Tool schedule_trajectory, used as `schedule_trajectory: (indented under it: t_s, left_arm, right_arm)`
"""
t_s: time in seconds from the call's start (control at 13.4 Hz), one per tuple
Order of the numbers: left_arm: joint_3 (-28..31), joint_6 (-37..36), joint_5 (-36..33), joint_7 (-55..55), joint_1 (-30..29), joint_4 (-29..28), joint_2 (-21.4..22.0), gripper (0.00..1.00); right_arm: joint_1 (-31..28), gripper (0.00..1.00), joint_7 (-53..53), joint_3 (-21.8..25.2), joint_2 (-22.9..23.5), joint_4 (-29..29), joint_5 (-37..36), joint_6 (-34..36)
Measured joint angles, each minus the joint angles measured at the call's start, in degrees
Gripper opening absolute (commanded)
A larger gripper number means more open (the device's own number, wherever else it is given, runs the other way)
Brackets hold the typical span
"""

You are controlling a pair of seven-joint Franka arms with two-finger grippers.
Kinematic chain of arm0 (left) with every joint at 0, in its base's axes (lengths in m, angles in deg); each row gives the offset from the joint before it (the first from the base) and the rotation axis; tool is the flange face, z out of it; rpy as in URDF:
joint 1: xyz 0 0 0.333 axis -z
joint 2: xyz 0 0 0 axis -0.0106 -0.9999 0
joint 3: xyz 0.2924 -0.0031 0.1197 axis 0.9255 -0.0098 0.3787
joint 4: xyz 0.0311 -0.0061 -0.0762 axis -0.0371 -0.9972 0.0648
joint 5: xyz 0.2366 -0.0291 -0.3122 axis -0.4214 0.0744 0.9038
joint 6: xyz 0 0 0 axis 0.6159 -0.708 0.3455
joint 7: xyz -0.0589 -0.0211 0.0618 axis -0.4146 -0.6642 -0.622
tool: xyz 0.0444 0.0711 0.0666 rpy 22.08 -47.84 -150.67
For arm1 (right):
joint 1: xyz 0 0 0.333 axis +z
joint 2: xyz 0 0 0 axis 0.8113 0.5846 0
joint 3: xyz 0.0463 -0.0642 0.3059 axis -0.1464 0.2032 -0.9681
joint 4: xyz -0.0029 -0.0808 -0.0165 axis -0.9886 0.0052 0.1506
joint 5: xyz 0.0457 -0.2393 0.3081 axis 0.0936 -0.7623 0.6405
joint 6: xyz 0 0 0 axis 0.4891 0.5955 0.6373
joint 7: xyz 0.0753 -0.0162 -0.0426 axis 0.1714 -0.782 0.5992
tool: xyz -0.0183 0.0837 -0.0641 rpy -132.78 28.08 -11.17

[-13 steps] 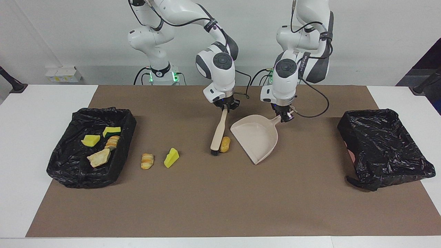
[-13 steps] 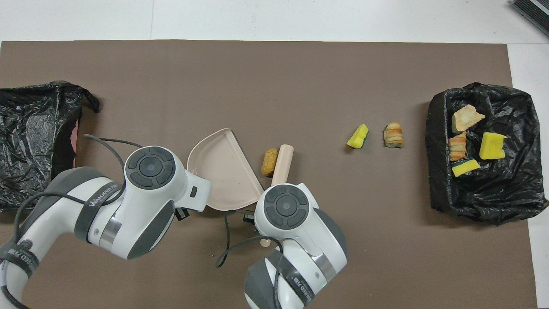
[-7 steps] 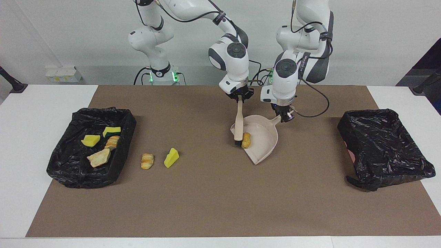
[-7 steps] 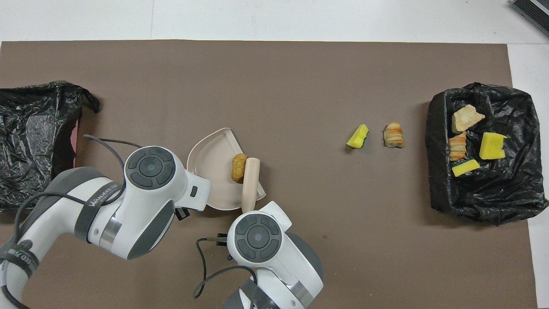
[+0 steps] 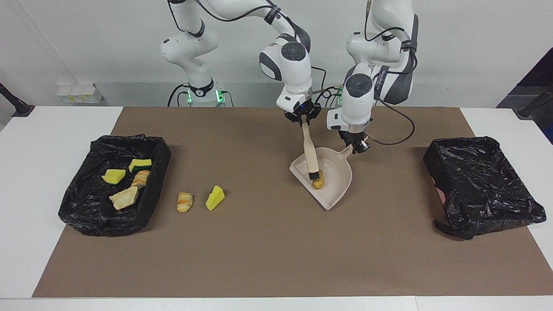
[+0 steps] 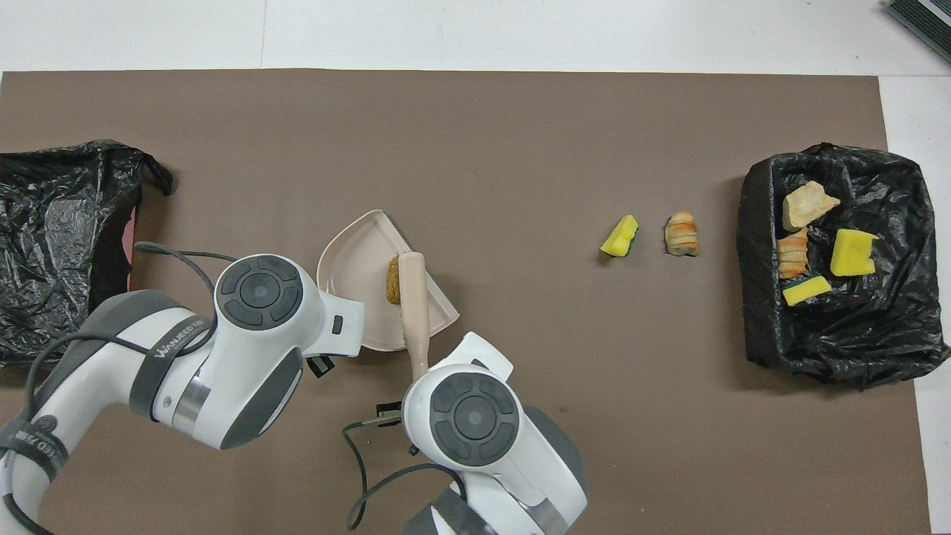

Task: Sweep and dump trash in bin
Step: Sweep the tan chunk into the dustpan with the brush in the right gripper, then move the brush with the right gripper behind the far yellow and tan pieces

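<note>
My right gripper [image 5: 303, 120] is shut on the beige hand brush [image 5: 309, 151], whose bristles rest in the beige dustpan [image 5: 335, 172]. A golden-brown roll [image 5: 319, 183] lies in the pan against the bristles; it also shows in the overhead view [image 6: 391, 279]. My left gripper [image 5: 357, 147] is shut on the dustpan's handle and holds the pan on the mat. A yellow sponge wedge [image 5: 214, 198] and a striped roll [image 5: 185, 202] lie on the mat toward the right arm's end.
A black-lined bin [image 5: 82, 207] at the right arm's end holds several scraps: two sponge wedges, a roll and a beige chunk. A second black-lined bin [image 5: 479, 181] stands at the left arm's end with nothing in it. A brown mat [image 5: 276, 250] covers the table.
My right gripper swung the brush toward the left arm's end and pushed the roll off the mat into the dustpan. The dustpan shifted slightly.
</note>
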Motion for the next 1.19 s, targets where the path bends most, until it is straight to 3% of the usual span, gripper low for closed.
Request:
schedule_trajectory:
  t_s: [0.3, 0.67, 0.89, 1.19]
  left_arm:
    - [0.14, 3.06, 0.0, 1.05, -0.03, -1.41, 0.04, 0.0]
    - [0.15, 3.44, 0.0, 1.21, -0.04, -1.5, 0.11, 0.0]
    - [0.15, 3.65, 0.0, 1.25, -0.04, -1.5, 0.11, 0.0]
    - [0.15, 3.78, 0.0, 1.34, -0.04, -1.5, 0.11, 0.0]
  right_arm:
    - [-4.99, 0.0, 5.95, 0.18, -5.24, -4.08, -0.04, 5.26]
    - [-15.19, 0.0, 7.09, 0.47, -10.32, -8.2, -4.12, 9.06]
    - [-23.96, 0.0, 7.93, 0.6, -11.04, -8.46, -8.47, 9.73]
    - [-32.49, 0.0, 16.96, 0.75, -10.47, -8.82, -13.39, 9.74]
